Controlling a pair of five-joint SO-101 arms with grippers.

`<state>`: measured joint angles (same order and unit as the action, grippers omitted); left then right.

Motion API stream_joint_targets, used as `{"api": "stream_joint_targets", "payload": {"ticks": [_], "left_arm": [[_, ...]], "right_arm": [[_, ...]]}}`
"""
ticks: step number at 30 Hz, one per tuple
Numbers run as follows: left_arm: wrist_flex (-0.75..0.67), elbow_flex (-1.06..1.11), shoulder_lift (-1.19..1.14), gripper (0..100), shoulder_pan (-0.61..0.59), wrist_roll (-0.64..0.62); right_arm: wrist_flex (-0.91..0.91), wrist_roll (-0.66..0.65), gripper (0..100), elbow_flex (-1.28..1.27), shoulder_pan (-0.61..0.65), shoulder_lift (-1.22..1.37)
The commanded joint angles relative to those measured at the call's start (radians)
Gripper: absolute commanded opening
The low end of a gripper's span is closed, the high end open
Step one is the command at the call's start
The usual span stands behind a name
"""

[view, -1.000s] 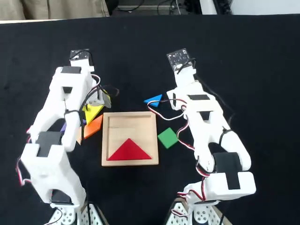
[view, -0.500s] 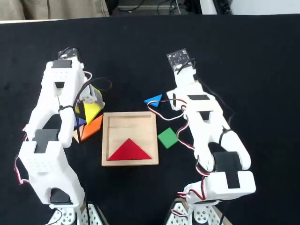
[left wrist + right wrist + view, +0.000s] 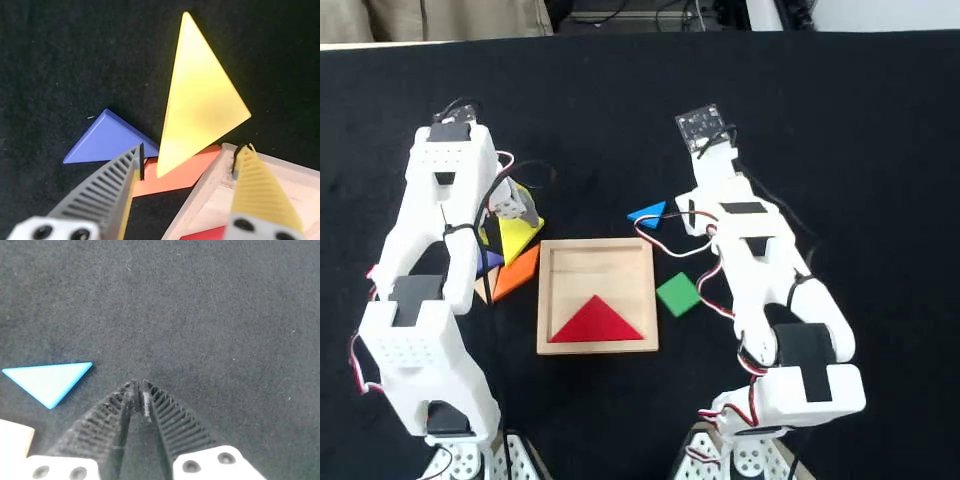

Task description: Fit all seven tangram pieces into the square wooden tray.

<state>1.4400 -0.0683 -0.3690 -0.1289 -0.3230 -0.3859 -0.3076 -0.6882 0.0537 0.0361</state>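
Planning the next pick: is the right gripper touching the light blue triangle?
Apart. The right wrist view shows black cloth between the shut right gripper and the light blue triangle.

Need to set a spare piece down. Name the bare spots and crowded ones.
Bare: black cloth beyond the wooden tray, past the blue triangle; the tray floor beyond the red triangle. Crowded: left of the tray, by yellow triangle and left gripper.

- Square wooden tray [image 3: 597, 244]: flat, mid-table, with the red triangle [image 3: 595, 322] inside and its long side along the near edge.
- Yellow triangle [image 3: 200, 100]: at the tray's far left corner, overlapping the orange piece [image 3: 175, 177]; the dark blue triangle [image 3: 107, 140] lies beside them.
- Green square [image 3: 677, 295]: just right of the tray.
- Light blue triangle [image 3: 648, 213]: just past the tray's far right corner.
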Motion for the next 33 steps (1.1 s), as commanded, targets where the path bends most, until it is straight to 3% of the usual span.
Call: {"api": "stream_joint_targets", "payload": {"ticks": [1,5,17,33], "left_arm": [[0.006,-0.056,0.035,32,-0.035,-0.072],[0.005,-0.048,0.035,43,-0.012,-0.072],[-0.118,-0.048,-0.069,42,0.022,-0.038],[0.000,-0.331,-0.341,42,0.001,-0.021]], "right_arm": [[0.002,-0.008,1.1,0.038,0.015,-0.008],[0.002,-0.008,1.1,0.039,0.015,-0.008],[0.002,-0.008,1.1,0.038,0.015,-0.008],[0.002,-0.008,1.1,0.039,0.015,-0.008]]}}
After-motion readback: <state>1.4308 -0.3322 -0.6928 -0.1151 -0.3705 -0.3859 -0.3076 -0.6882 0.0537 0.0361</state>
